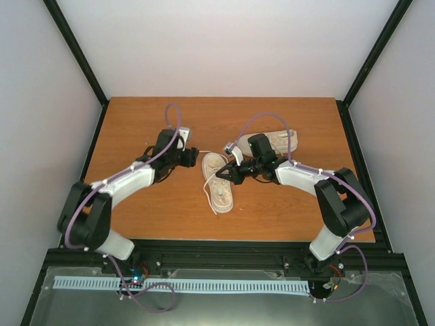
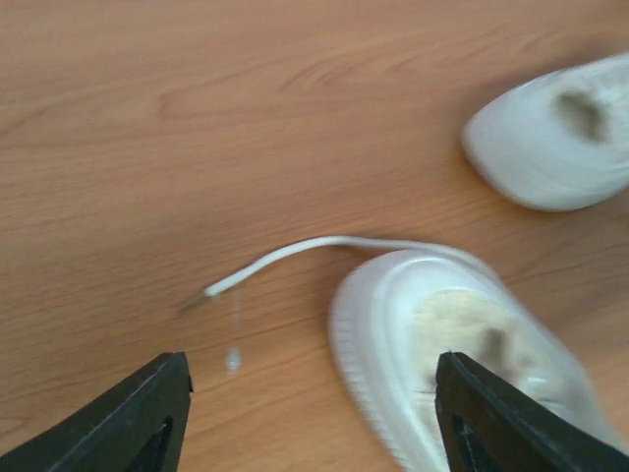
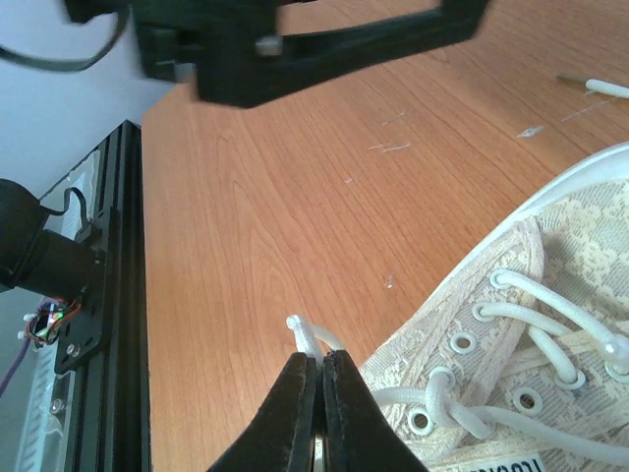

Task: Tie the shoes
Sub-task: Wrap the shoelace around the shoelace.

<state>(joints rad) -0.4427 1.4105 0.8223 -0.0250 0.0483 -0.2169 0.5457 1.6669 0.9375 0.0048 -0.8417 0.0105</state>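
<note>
We judge the tying barely begun: no knot or bow shows on the near sneaker (image 1: 219,187), and the far sneaker (image 1: 275,141) lies at its 1 o'clock. Our left jaws stand released and empty, with a loose lace end (image 2: 256,264) on the desk (image 1: 136,115) at their 11 o'clock and the near sneaker at 3. Our right jaws are clenched on the other lace (image 3: 307,337), with the eyelets (image 3: 460,342) at 3 o'clock.

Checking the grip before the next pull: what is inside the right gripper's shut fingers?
A white lace running from the shoe: its end pokes out just above the right gripper. How much lace is clamped deeper in is hidden by the fingers themselves.
</note>
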